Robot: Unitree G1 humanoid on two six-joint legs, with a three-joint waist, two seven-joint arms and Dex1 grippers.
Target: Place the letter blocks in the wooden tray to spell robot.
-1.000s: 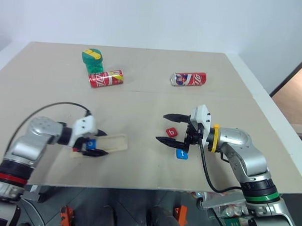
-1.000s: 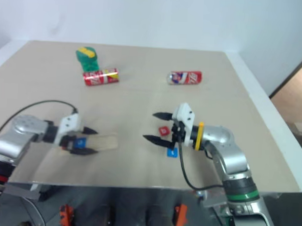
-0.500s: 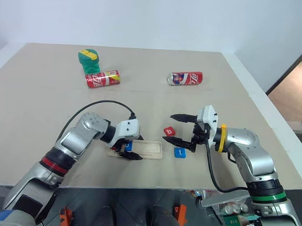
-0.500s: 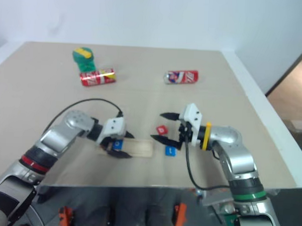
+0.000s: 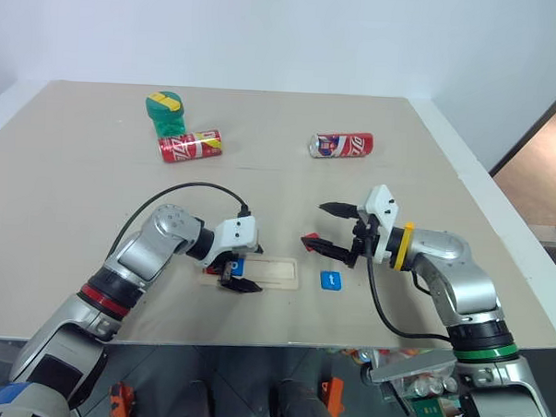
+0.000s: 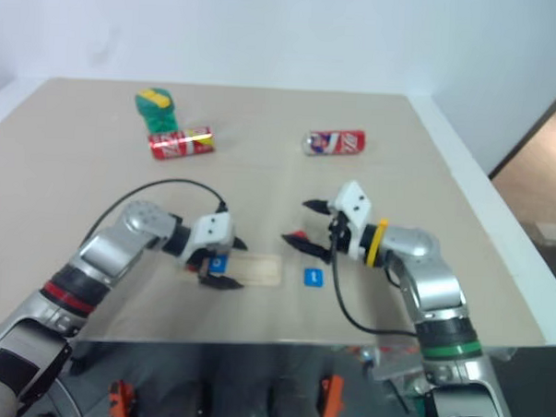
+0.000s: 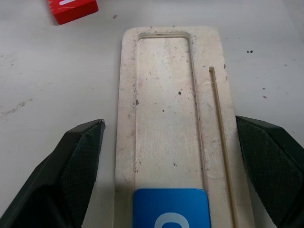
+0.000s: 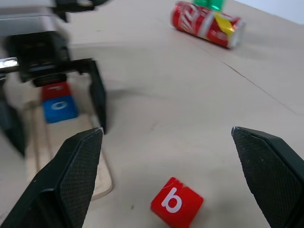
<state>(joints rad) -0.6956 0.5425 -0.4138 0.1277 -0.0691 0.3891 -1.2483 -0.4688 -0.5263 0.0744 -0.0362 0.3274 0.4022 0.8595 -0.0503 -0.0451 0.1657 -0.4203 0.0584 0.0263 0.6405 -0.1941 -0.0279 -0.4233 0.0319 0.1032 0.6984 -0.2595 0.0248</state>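
wooden tray: lies flat near the front edge of the table, left of the middle; over the last second it has been carried to the right from nearer the table's left side, and it has kept its place for the last half second.
blue o block: sits in the tray's groove at the end under the left gripper, with a red block just behind it in the same groove; the rest of the groove is bare.
left gripper: a second ago it was closed on the tray; now its fingers stand spread wide on either side of the tray, touching nothing.
red b block: on the table beyond the tray's free end, tilted, between the right gripper's fingers but apart from them.
right gripper: spread wide as before, now pushed forward over the b block.
blue t block: flat on the table just right of the tray, unmoved.
soda cans: two lying on their sides near the far edge.
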